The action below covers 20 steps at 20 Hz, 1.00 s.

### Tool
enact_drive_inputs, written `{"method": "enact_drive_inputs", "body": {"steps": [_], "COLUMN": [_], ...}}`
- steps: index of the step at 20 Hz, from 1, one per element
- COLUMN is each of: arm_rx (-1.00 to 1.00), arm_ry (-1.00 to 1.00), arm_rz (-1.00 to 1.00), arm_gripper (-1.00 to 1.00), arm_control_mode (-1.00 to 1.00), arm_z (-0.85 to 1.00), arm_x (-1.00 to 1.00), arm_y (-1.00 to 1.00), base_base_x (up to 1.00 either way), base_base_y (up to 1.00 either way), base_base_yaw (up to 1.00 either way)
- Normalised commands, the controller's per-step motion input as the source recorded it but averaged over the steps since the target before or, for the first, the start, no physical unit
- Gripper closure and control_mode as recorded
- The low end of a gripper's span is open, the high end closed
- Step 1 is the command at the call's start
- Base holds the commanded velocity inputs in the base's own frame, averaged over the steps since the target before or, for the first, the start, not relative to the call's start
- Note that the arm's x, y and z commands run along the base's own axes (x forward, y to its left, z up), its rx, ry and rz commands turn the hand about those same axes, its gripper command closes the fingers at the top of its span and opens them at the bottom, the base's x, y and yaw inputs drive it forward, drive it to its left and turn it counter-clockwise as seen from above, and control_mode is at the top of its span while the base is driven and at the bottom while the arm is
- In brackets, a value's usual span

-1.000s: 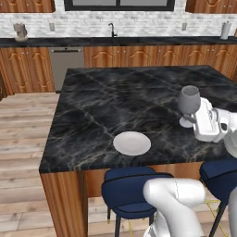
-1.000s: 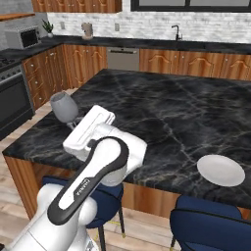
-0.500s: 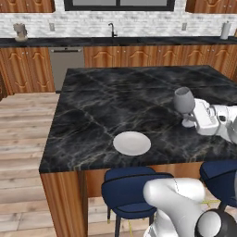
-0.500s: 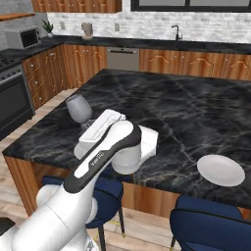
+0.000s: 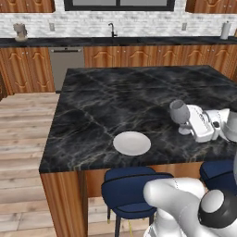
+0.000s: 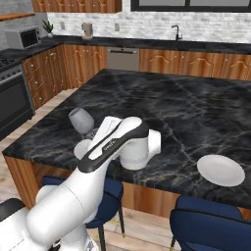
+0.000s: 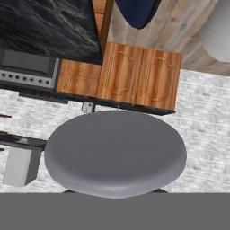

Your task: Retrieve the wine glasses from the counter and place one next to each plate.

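My gripper (image 5: 188,124) is shut on the stem of a greyish wine glass (image 5: 179,112) and holds it tilted over the black marble island (image 5: 106,102). The glass hangs to the right of a white plate (image 5: 132,143) that lies near the island's front edge. In the right base view the same glass (image 6: 81,120) leans left of my gripper (image 6: 94,134), above that plate (image 6: 81,148), which the arm partly covers. A second white plate (image 6: 220,170) lies further right. A round grey part of the glass (image 7: 114,150) sits close in the hand view. The counter (image 5: 139,40) runs along the back wall.
Blue stools (image 5: 134,190) (image 6: 211,220) stand at the island's near edge. A faucet (image 5: 111,28) and a dishwasher (image 5: 67,65) are at the back counter. A microwave (image 6: 24,37) and a stove (image 6: 10,93) are at the left. Wood floor (image 5: 23,134) lies left of the island.
The arm has swung the held glass lower and toward the left plate, and the glass now leans more. The plates and the base have stayed put.
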Motion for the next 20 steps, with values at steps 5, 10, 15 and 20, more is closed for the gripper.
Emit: {"method": "enact_drive_inputs", "body": {"steps": [5,10,15,20], "arm_rx": [-0.1,0.0,0.0,0.0], "arm_ry": [0.05,0.07,0.0,0.01], "arm_rz": [0.0,0.0,0.0,0.0], "arm_gripper": [1.0,1.0,1.0,1.0], "arm_control_mode": [-1.0,-1.0,-1.0,-1.0], "arm_z": [-0.2,-0.26,-0.31,-0.23], "arm_x": [0.19,0.06,0.02,0.21], "arm_y": [0.01,0.0,0.12,0.0], "base_base_x": [0.0,0.0,0.0,0.0], "base_base_y": [0.0,0.0,0.0,0.0], "base_base_yaw": [0.0,0.0,0.0,0.0]}}
